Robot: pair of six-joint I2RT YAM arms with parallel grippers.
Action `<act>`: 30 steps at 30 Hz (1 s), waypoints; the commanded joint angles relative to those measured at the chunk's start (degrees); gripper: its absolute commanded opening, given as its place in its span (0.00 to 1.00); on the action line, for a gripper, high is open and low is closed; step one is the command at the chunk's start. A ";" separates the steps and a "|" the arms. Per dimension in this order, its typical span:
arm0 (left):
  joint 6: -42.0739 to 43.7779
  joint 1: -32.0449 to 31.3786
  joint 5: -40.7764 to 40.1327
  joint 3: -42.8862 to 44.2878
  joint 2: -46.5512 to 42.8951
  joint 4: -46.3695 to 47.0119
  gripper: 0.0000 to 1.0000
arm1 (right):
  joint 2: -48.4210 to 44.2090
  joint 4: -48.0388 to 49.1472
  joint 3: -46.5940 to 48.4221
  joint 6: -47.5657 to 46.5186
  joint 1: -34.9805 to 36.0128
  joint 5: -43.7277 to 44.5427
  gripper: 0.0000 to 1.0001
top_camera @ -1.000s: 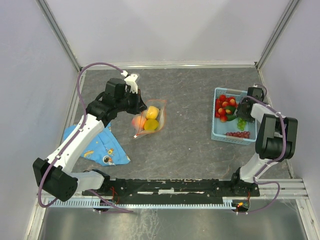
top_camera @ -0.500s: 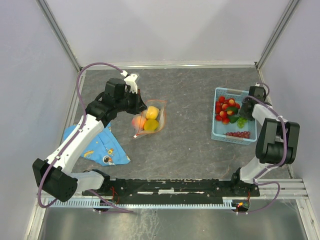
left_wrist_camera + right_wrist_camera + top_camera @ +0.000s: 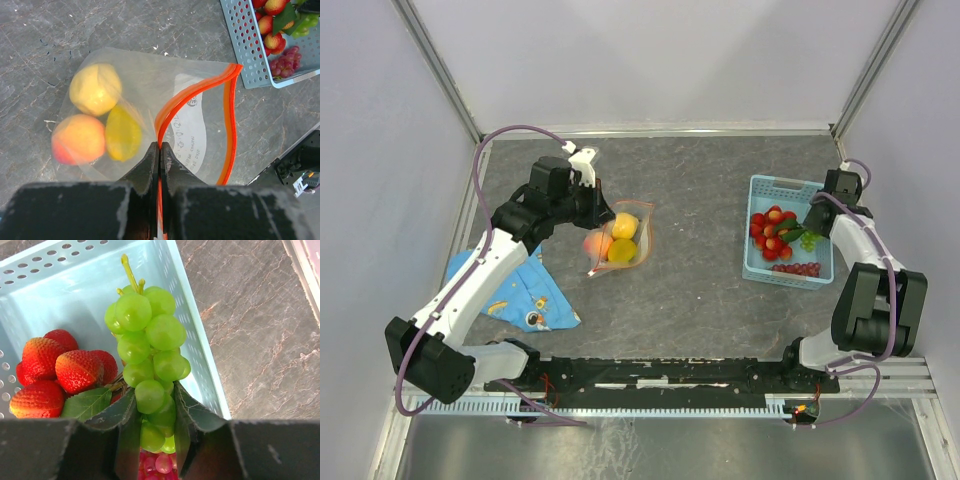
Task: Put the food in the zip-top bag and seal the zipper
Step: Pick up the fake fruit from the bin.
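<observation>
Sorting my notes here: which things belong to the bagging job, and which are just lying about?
Job: zip-top bag, zipper, lemons, peach, green grapes, strawberries, purple grapes.
Lying about: blue patterned cloth, light-blue basket.

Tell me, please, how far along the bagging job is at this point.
Done: two lemons and a peach lie inside the zip-top bag. In hand: the left gripper pinches the zipper strip, holding the mouth open, while the right gripper grips the green grape bunch over the basket. Left: the strawberries and purple grapes in the basket, then sealing the zipper.
</observation>
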 commanded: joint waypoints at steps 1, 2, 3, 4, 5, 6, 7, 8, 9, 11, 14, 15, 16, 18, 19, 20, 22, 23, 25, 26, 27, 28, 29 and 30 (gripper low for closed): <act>1.19 -0.17 1.55 0.16 -1.37 3.00 0.03 | 0.15 0.86 -0.66 1.62 0.11 -1.78 0.32; 1.19 -0.16 1.62 0.16 -1.41 3.07 0.03 | 1.26 1.17 -0.78 1.91 0.18 -2.47 0.33; 1.16 -0.17 1.65 0.16 -1.38 3.05 0.03 | 1.95 1.79 -1.05 2.22 0.11 -3.03 0.34; 1.19 -0.14 1.65 0.16 -1.40 3.05 0.03 | 2.53 2.47 -1.49 2.52 0.14 -3.31 0.34; 1.13 -0.17 1.61 0.16 -1.41 3.03 0.03 | 3.17 3.11 -1.94 2.70 0.18 -3.37 0.35; 1.15 -0.17 1.64 0.16 -1.41 3.04 0.03 | 3.77 3.65 -2.19 2.92 0.14 -3.38 0.36; 1.11 -0.09 1.65 0.16 -1.37 3.05 0.03 | 4.51 4.04 -2.27 3.02 0.12 -3.38 0.36; 1.10 -0.15 1.72 0.16 -1.40 3.04 0.03 | 5.10 4.33 -2.24 3.12 0.11 -3.34 0.37; 1.10 -0.11 1.74 0.16 -1.41 3.09 0.03 | 5.66 4.49 -2.20 3.17 0.16 -3.07 0.40; 1.21 -0.12 1.78 0.18 -1.39 3.03 0.03 | 6.45 4.52 -1.89 3.29 0.11 -2.08 0.46; 1.13 -0.16 1.74 -0.02 -1.51 3.26 0.03 | 6.37 3.77 -1.18 3.26 0.17 -1.14 0.53; 1.13 -0.11 1.76 -0.02 -1.50 3.22 0.03 | 5.82 3.61 -1.00 3.31 0.15 -0.88 0.55; 1.10 -0.12 1.82 -0.02 -1.50 3.22 0.03 | 5.24 3.55 -0.97 3.39 0.12 -0.59 0.56; 1.11 -0.15 1.83 -0.02 -1.42 3.22 0.03 | 3.92 3.00 -0.60 3.40 0.12 0.27 0.58; 1.10 -0.17 1.83 -0.02 -1.42 3.21 0.03 | 3.40 2.74 -0.36 3.41 0.12 0.68 0.58; 1.11 -0.15 1.83 -0.02 -1.40 3.24 0.03 | 2.77 2.49 -0.13 3.41 0.17 1.19 0.58; 1.10 -0.17 1.83 -0.02 -1.33 3.17 0.03 | 1.59 2.38 0.09 3.26 0.11 1.80 0.58; 1.10 -0.15 1.83 -0.03 -1.33 3.22 0.03 | 1.31 2.51 0.12 3.11 0.18 2.00 0.58; 1.11 -0.17 1.79 -0.02 -1.24 3.21 0.03 | 0.92 2.63 0.37 2.70 0.18 2.31 0.58; 1.10 -0.11 1.75 -0.02 -1.24 3.27 0.03 | 1.00 2.59 0.51 2.50 0.17 2.45 0.57; 1.13 -0.14 1.74 -0.02 -1.24 3.20 0.03 | 0.98 2.58 0.60 2.33 0.19 2.68 0.57; 1.12 -0.16 1.72 -0.02 -1.23 3.19 0.03 | 1.14 2.70 0.69 2.11 0.18 2.82 0.57; 1.10 -0.17 1.70 -0.02 -1.24 3.21 0.03 | 1.36 2.88 0.78 1.90 0.14 2.90 0.57; 1.09 -0.16 1.73 -0.02 -1.19 3.23 0.03 | 1.85 2.92 1.02 1.65 0.15 2.94 0.57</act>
